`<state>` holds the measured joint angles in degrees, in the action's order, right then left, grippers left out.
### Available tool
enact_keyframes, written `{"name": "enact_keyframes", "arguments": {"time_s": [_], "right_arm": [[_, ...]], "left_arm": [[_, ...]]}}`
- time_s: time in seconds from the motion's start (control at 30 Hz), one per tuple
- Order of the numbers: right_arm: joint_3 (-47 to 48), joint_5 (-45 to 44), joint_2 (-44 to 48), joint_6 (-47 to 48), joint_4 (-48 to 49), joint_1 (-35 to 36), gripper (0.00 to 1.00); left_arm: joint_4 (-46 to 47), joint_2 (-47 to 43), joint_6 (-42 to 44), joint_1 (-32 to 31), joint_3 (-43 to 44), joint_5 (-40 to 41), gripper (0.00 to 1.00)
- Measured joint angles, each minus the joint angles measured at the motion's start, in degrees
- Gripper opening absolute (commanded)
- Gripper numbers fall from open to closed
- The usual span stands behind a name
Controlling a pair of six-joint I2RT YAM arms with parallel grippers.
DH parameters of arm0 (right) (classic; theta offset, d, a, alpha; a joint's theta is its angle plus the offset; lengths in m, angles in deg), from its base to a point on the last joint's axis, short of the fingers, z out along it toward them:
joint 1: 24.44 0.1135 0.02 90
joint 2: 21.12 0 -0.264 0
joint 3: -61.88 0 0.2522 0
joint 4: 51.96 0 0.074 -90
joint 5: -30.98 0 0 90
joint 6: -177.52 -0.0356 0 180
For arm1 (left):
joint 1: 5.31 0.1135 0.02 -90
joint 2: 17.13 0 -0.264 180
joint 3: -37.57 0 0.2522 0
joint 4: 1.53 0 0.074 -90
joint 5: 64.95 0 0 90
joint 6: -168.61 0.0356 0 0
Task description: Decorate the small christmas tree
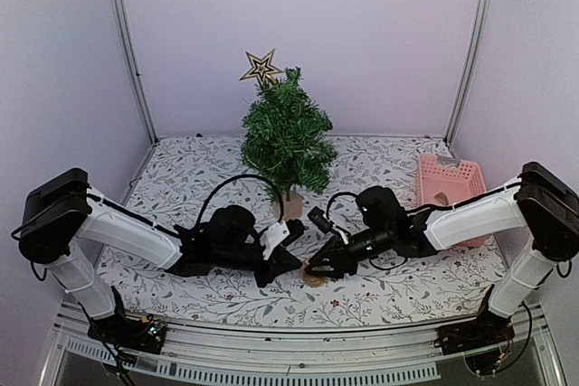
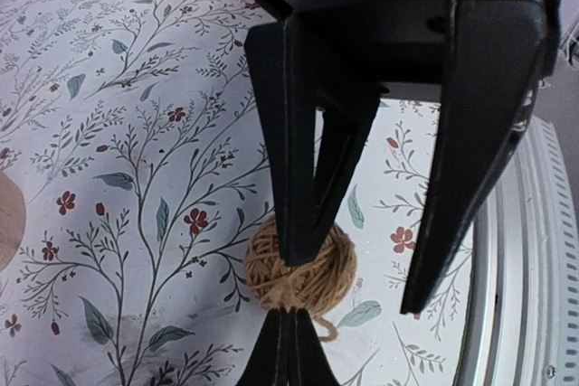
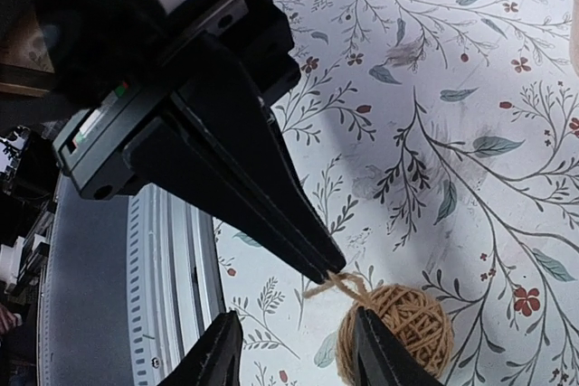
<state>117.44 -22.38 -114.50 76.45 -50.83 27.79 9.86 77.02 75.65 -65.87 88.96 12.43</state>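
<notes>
The small christmas tree (image 1: 288,137) stands at the back centre with a gold star (image 1: 261,67) at its top. A small ball of brown twine (image 1: 314,278) lies at the front centre, between my two grippers. My left gripper (image 3: 327,270) is shut on the short string loop at the ball's (image 3: 398,332) top. It also shows, shut, in the left wrist view (image 2: 289,318). My right gripper (image 2: 357,285) is open, with one finger in front of the ball (image 2: 333,268) and the other off to the side. Its two tips (image 3: 294,332) straddle the string.
A pink perforated basket (image 1: 450,178) sits at the back right, behind the right arm. The tree's wooden disc base (image 2: 4,219) shows at the left edge. The metal front rail (image 2: 529,268) runs close beside the grippers. The floral cloth (image 1: 181,169) covers the table.
</notes>
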Motion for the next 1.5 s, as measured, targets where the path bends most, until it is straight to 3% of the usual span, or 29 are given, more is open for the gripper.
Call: {"name": "enact_keyframes", "arguments": {"time_s": [0.43, 0.9, 1.33, 1.5], "right_arm": [[0.3, -0.3, -5.5, 0.1, 4.9, 0.8, 0.35], [-3.7, -3.1, 0.9, 6.8, 8.5, 1.1, 0.35], [-2.4, -2.1, -1.3, 8.6, 10.3, 2.5, 0.33], [-1.9, -2.4, -3.3, 5.0, 11.8, 2.5, 0.20]], "left_arm": [[0.1, -1.1, 2.0, -0.8, -0.1, -0.4, 0.00], [0.1, -4.5, 8.8, -0.9, -1.9, -0.7, 0.00], [-0.4, -4.5, 8.8, -0.9, -2.0, -0.5, 0.00], [-0.2, -4.5, 7.2, -0.9, -2.0, 0.0, 0.00]]}}
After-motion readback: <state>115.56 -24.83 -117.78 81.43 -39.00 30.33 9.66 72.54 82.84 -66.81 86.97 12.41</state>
